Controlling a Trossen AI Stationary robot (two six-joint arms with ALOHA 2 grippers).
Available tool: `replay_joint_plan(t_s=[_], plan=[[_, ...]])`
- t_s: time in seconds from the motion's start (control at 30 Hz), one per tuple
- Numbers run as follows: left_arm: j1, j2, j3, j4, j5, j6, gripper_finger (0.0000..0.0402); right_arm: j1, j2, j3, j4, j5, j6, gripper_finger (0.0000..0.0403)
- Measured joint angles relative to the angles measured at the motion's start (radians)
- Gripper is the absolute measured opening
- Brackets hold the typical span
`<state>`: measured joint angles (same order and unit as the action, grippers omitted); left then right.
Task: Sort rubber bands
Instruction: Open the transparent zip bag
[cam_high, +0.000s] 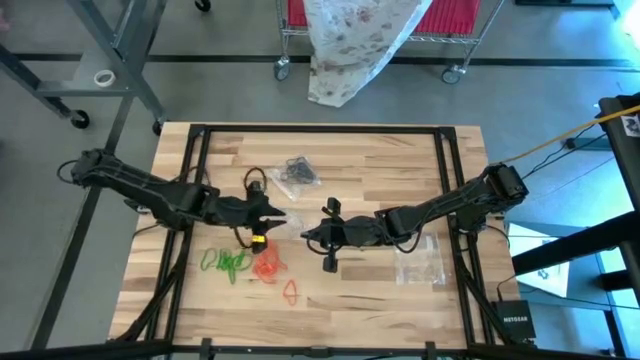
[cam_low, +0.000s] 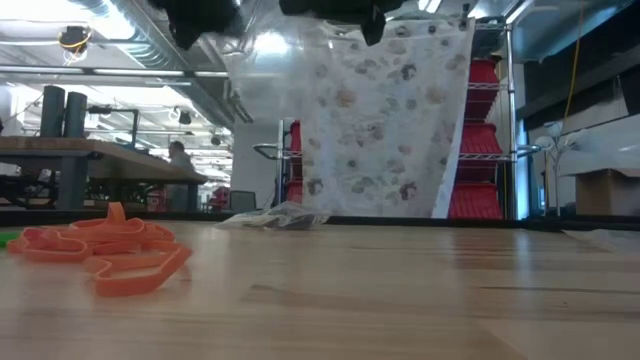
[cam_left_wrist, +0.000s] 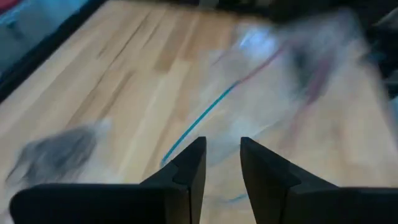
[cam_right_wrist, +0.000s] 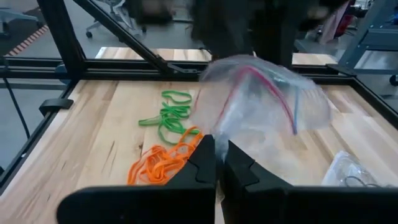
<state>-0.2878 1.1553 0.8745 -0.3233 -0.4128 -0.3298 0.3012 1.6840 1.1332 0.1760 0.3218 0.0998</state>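
A black box (cam_high: 511, 322) off the desk's (cam_high: 400, 150) edge reads NETGEAR. Right claw (cam_right_wrist: 219, 163) pinches one clear bag (cam_right_wrist: 267, 106); left claw (cam_left_wrist: 222, 163) stands part open. Beside them: green bands (cam_high: 226, 262), orange bands (cam_high: 268, 267).

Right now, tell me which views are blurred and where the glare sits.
Left wrist view: heavy motion blur over the clear bag and table; only the claw fingers look sharp. Right wrist view: the held bag is smeared, the green bands crisp. Low view: bright ceiling glare, the near orange bands soft.
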Motion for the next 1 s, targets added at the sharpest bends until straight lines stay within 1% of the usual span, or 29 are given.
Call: replay_joint_plan(t_s=[0.1, 0.13, 0.2, 0.27, 0.3, 0.33, 0.37, 0.4, 0.43, 0.5, 0.53, 0.57, 0.6, 0.67, 1.0], plan=[[0.015, 0.043, -0.012, -0.047, -0.044, -0.019, 0.0092, 0.000, 0.001, 0.000, 0.000, -0.001, 0.000, 0.0000], [0.016, 0.050, -0.013, -0.051, -0.089, -0.036, 0.0092, 0.000, 0.001, 0.000, -0.001, -0.001, 0.000, 0.0000], [0.011, 0.049, -0.013, -0.060, -0.221, -0.074, 0.0091, -0.001, 0.002, 0.000, -0.001, 0.004, 0.000, 0.0000], [-0.001, 0.037, -0.013, -0.043, -0.343, -0.079, 0.0088, -0.003, 0.002, 0.000, -0.001, 0.011, 0.004, 0.0000], [-0.007, 0.027, -0.013, -0.026, -0.382, -0.073, 0.0086, -0.003, 0.002, 0.000, -0.003, 0.011, 0.006, 0.0000], [-0.009, 0.017, -0.013, 0.001, -0.398, -0.056, 0.0084, -0.003, 0.002, 0.000, -0.005, 0.011, 0.008, 0.0000], [-0.009, 0.006, -0.013, 0.030, -0.393, -0.032, 0.0082, -0.002, 0.002, 0.001, -0.006, 0.010, 0.008, 0.0000], [-0.009, -0.007, -0.013, 0.055, -0.364, 0.002, 0.0081, -0.002, 0.002, 0.001, -0.008, 0.007, 0.008, 0.0000], [-0.014, -0.020, -0.013, 0.074, -0.310, 0.037, 0.0079, -0.001, 0.002, 0.001, -0.012, 0.002, 0.008, 0.0000], [-0.018, -0.044, -0.013, 0.100, -0.137, 0.086, 0.0077, 0.001, 0.002, 0.001, -0.019, -0.004, 0.009, 0.0000], [-0.019, -0.053, -0.012, 0.105, -0.035, 0.099, 0.0076, 0.001, 0.002, 0.001, -0.021, -0.004, 0.008, 0.0000], [-0.020, -0.057, -0.012, 0.103, 0.043, 0.099, 0.0076, 0.001, 0.002, 0.001, -0.019, -0.003, 0.007, 0.0000], [-0.021, -0.057, -0.012, 0.100, 0.093, 0.094, 0.0076, 0.001, 0.002, 0.001, -0.016, -0.003, 0.006, 0.0000], [-0.021, -0.050, -0.012, 0.100, 0.126, 0.084, 0.0076, 0.000, 0.002, 0.001, -0.012, -0.001, 0.001, 0.0000], [-0.004, 0.043, -0.013, 0.118, 0.138, 0.106, 0.0076, 0.000, 0.002, 0.001, -0.007, 0.000, 0.000, 0.0000]])
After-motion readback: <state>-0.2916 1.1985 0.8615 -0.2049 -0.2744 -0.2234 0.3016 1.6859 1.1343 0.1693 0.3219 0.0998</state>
